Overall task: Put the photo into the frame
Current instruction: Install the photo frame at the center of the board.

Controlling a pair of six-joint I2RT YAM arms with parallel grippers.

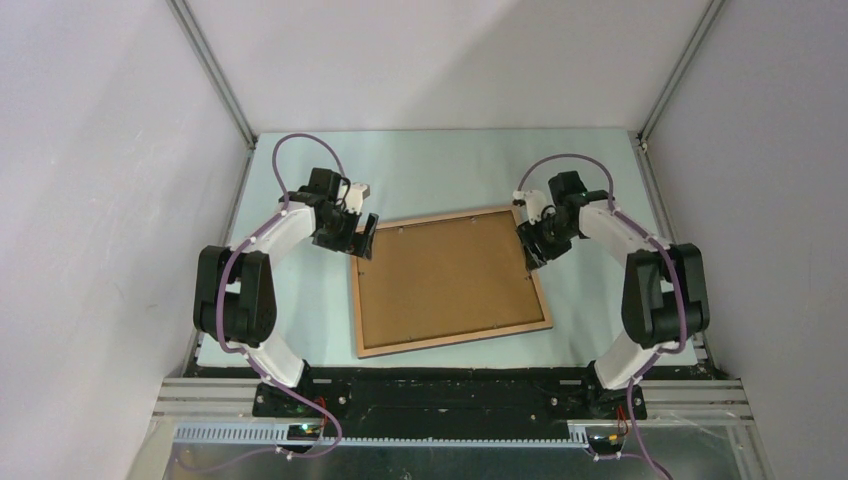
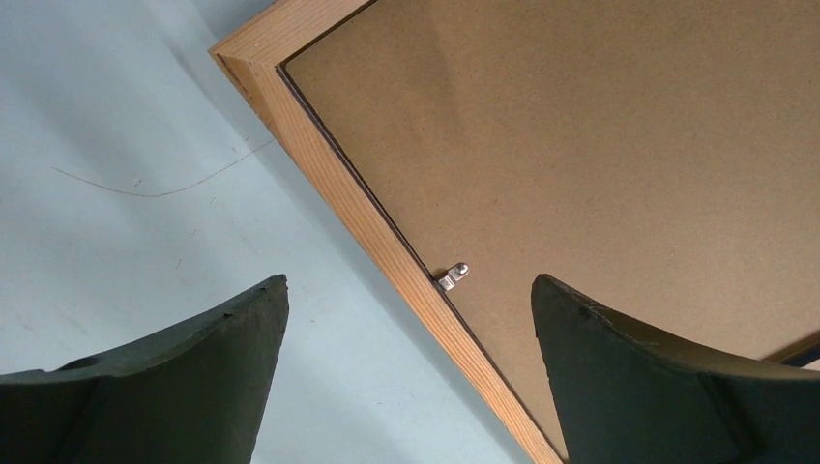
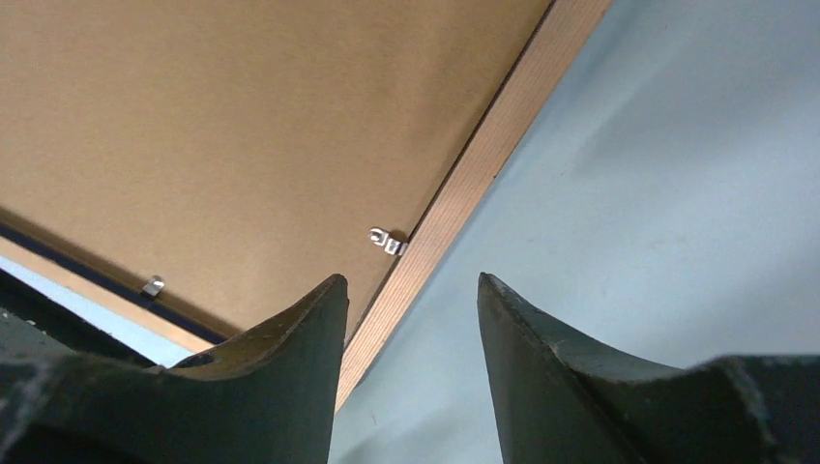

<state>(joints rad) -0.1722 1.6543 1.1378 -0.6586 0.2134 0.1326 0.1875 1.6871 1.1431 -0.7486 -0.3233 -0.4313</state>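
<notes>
The frame (image 1: 455, 340) lies flat mid-table with its back up, and a plain brown backing board (image 1: 445, 275) fills it. The photo is hidden or out of view. My left gripper (image 1: 360, 240) is open and empty, and it hovers over the frame's far left corner. In the left wrist view its fingers straddle the left rail (image 2: 367, 227) near a small metal clip (image 2: 453, 278). My right gripper (image 1: 530, 250) is open and empty over the frame's right rail (image 3: 483, 164). Its left finger (image 3: 290, 367) is above the board, beside another clip (image 3: 387, 240).
The pale blue-green mat (image 1: 300, 320) covers the table between grey enclosure walls (image 1: 100, 200). A second clip (image 3: 152, 285) and a dark blue strip (image 3: 77, 261) show along another edge of the frame. The arm bases stand at the near edge.
</notes>
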